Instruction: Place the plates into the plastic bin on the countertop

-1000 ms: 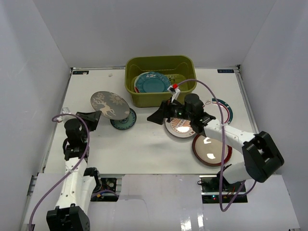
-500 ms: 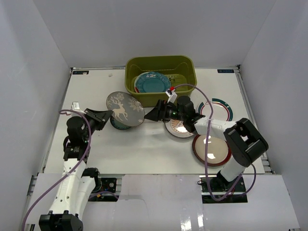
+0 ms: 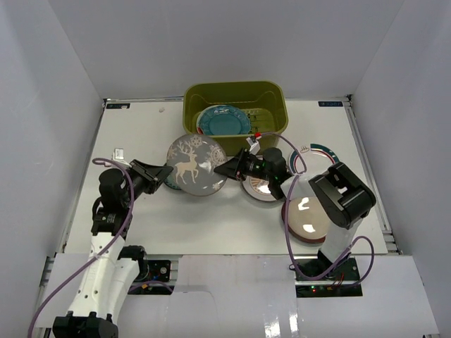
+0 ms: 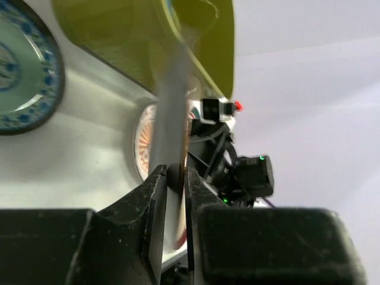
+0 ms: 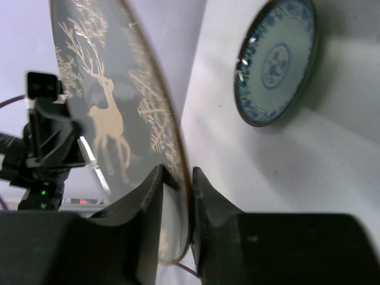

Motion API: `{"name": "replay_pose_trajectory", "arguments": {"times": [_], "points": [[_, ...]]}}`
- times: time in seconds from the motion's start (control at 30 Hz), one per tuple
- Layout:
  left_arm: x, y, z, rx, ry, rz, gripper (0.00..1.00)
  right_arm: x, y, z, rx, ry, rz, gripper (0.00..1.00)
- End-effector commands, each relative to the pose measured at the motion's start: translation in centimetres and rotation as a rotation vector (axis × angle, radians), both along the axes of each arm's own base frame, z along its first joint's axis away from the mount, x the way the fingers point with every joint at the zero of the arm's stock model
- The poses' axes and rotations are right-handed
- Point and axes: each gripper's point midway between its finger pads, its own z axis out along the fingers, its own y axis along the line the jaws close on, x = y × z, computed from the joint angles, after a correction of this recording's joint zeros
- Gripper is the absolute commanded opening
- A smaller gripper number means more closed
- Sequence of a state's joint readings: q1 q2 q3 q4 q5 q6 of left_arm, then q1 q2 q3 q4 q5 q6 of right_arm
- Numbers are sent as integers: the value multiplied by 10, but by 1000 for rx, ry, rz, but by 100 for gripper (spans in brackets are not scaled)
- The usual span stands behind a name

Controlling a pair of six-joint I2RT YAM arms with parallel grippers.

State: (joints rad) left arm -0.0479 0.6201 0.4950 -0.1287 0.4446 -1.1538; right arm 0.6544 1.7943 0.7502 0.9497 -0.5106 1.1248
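The grey plate with deer (image 3: 196, 164) hangs tilted above the countertop (image 3: 141, 134), in front of the olive-green plastic bin (image 3: 264, 95). My left gripper (image 3: 164, 174) is shut on its left rim, and the rim (image 4: 172, 107) shows edge-on between the jaws of that gripper (image 4: 172, 178). My right gripper (image 3: 225, 169) is shut on the opposite rim, and the deer face (image 5: 101, 101) fills the left of that view above the gripper (image 5: 176, 178). A scalloped teal plate (image 3: 223, 121) lies in the bin.
A small teal-patterned plate (image 5: 276, 62) lies on the countertop, mostly under the held plate. An orange sunburst plate (image 3: 262, 189), a dark red-rimmed plate (image 3: 310, 218) and a red-and-teal rimmed plate (image 3: 330, 160) lie at the right. White walls close in the countertop.
The left arm carried the deer plate rightward toward the middle. The right gripper moved down to meet it and closed from wide open onto the plate's right rim.
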Motion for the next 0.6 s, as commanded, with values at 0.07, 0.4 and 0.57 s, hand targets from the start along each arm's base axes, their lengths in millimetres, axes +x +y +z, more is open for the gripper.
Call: {"name": "replay_pose_trajectory", "arguments": {"times": [0.07,0.4,0.57], "points": [[-3,-3,79,144,-221,-65,0,-20,-5,37,116,-80,13,8],[-9,-5,25,297,-155,-170,57,-49,-60,104,11,-368,-122,8],[-21,-20,-12,226,-94,-272,63,-3,-104,179,-50,-569,-299,8]]}}
